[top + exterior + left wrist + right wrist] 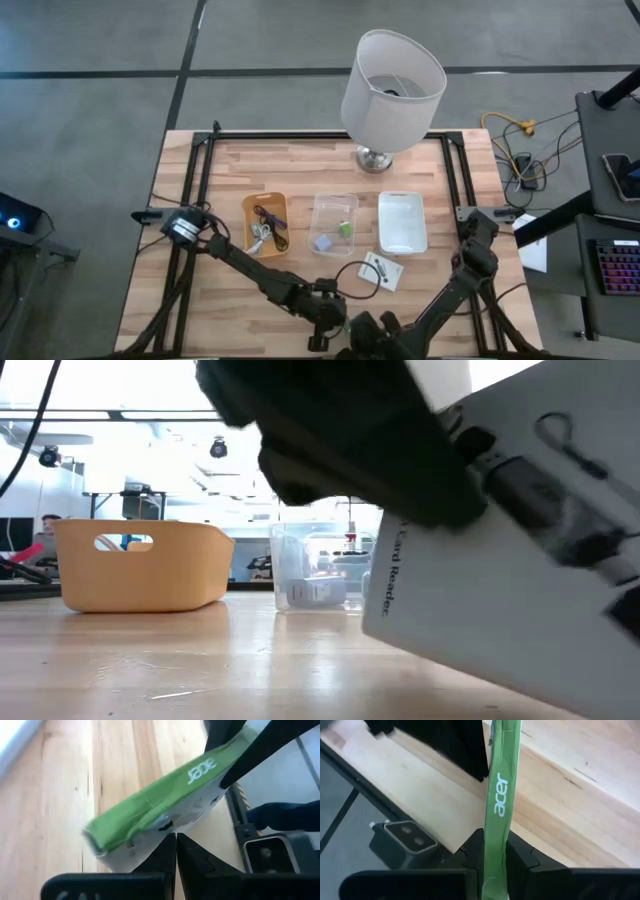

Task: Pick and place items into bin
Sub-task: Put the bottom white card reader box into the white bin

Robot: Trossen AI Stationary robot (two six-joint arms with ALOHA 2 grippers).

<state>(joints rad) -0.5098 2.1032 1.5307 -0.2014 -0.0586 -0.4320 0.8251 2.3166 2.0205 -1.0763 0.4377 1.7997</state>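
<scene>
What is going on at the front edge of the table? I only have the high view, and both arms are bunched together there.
Observer: The right gripper is shut on a thin green and white packet, which sits edge-on between its fingers.
Operator: Any marking on it?
Observer: Yes, "acer" is printed in white along the green edge.
Operator: Is it lying flat?
Observer: No. The low view shows its white face tilted, close to that camera.
Operator: And the left arm?
Observer: The left gripper is right against the packet's white underside.
</scene>
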